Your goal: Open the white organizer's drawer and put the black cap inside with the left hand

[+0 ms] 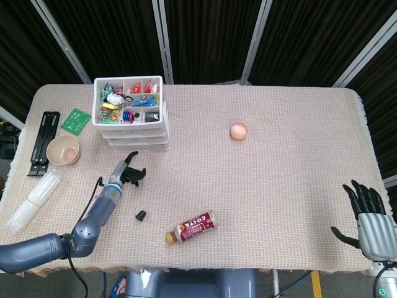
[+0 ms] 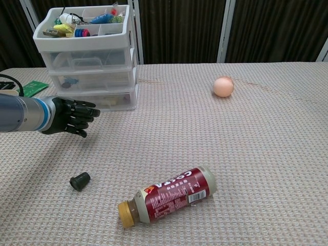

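Left robot hand [image 2: 72, 117] empty, near white organizer [image 2: 89, 72]; black cap [image 2: 80, 181] apart.

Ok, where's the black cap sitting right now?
The black cap lies on the table's near-left part, left of the fallen bottle and nearer the robot than the left hand, which does not touch it.

Your right hand [image 1: 371, 222] is cut off at the head view's right edge. The white organizer's [image 2: 87, 61] frosted drawers blur their contents, and its tray trinkets are too small to identify.
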